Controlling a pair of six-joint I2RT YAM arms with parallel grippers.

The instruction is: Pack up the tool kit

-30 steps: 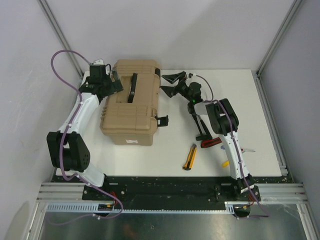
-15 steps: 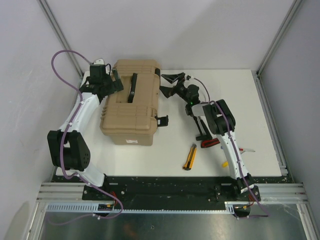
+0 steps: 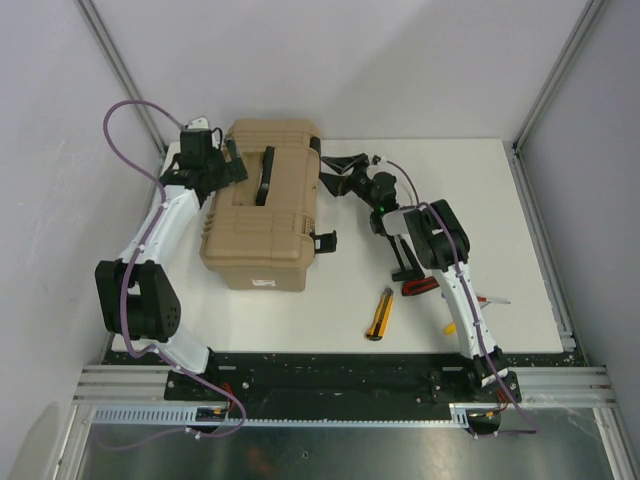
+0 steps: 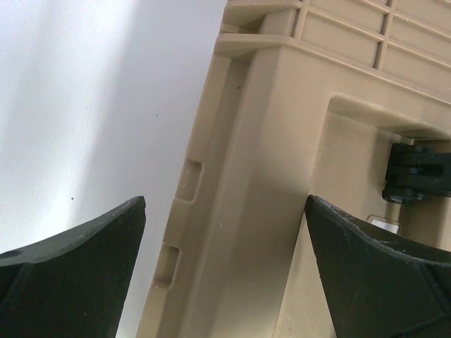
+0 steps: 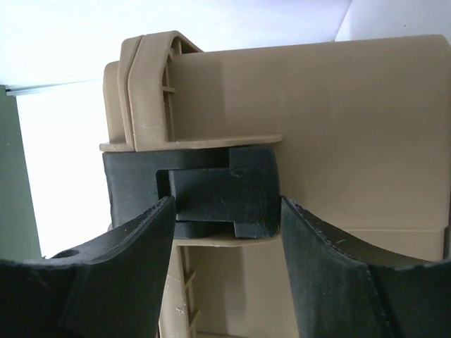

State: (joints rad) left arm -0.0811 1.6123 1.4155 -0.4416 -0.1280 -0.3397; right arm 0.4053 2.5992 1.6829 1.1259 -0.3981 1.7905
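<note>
Latch inside right end effector, wrist-view only

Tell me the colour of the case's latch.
Black latch, on a tan case; clearest in right wrist view.

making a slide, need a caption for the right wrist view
Right pincer open, straddling a black latch on the side of the tan case.

You have one tan case on surface, with one black handle on lid. Two black latches countable: near latch, far latch. One utility knife. One red-handled tool. Two arms: left arm, right arm.
</note>
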